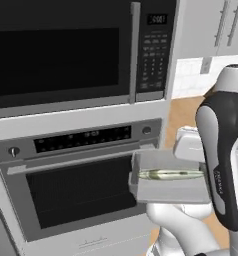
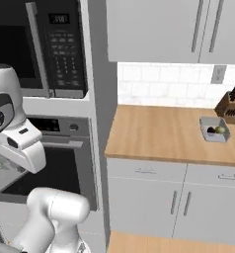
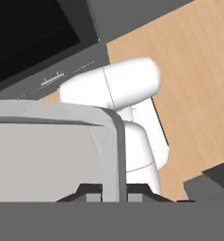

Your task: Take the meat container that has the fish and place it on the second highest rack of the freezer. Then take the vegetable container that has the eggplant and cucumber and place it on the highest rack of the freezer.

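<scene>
Carrying the fish (image 1: 171, 174) tray (image 1: 161, 192), jaws clamped on its rim; freezer placement pending, vegetable container (image 2: 214, 129) waits near the surface's (image 2: 154, 133) back edge.

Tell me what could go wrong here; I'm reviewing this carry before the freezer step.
The gripper pinches only one wall of the grey container, so the container might tilt or slip. The fish lies loose inside and may slide out. The container hangs close to the oven front, so a swing could knock it.
</scene>
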You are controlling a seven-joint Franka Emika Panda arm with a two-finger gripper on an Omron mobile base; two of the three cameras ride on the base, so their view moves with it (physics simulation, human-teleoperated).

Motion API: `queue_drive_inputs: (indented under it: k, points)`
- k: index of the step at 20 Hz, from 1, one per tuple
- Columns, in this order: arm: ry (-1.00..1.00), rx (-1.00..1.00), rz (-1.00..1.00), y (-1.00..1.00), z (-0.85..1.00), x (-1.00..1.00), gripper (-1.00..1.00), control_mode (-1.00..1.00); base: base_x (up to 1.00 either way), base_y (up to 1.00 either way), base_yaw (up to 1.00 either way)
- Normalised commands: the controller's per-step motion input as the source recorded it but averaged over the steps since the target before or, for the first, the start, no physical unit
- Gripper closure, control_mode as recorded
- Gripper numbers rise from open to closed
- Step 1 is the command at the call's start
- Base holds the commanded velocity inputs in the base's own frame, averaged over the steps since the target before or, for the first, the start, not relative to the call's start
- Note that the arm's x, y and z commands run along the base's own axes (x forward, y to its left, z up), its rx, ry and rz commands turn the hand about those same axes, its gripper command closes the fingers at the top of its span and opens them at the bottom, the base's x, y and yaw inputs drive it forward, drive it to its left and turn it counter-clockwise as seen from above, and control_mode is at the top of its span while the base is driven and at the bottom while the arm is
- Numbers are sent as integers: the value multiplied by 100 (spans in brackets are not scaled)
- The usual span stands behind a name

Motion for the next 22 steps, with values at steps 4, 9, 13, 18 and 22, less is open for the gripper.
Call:
queue_drive_inputs:
  k: [4,9,13,18,22]
  points:
    - [0,0,0,0,0,0,100,100,-45,100,0]
    - [0,0,0,0,0,0,100,100,-26,100,5]
    - [0,0,0,0,0,0,100,100,-31,90,13]
    - [0,0,0,0,0,0,100,100,-48,84,15]
    - [0,0,0,0,0,0,100,100,-18,85,11]
